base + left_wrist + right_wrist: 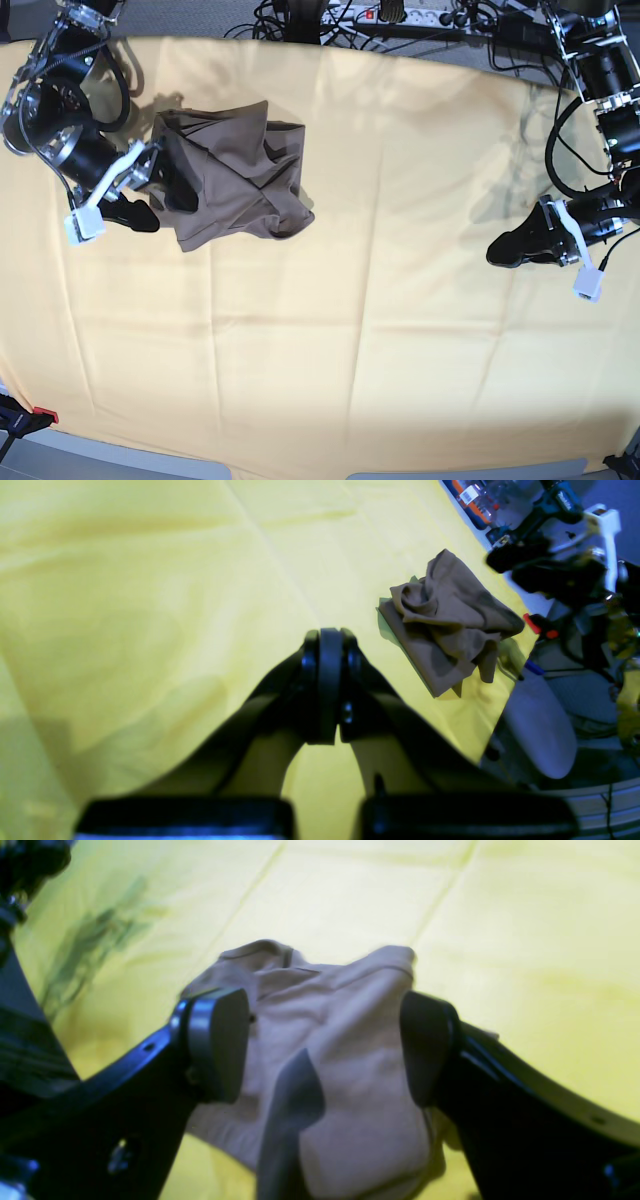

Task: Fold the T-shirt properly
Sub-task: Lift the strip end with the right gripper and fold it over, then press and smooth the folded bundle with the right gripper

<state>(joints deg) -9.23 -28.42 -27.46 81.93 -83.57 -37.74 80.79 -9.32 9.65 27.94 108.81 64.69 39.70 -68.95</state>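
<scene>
We are looking at what reads as a robotics lab or workshop. A bench (400,330) draped in a creased pale yellow cloth (380,200) carries two black robot arms. Beyond the bench's far edge, behind the left gripper (505,250), runs a tangle of black cables (470,25) and a power strip (420,14). In the left wrist view, past the bench edge ahead of that gripper, sits a cordless drill (542,512) among blurred tools and packaged parts.

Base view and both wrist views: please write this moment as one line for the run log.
crumpled taupe cloth T-shirt unfolded on pale yellow cloth | right gripper open, straddling T-shirt | left gripper shut, empty, far from T-shirt
</scene>
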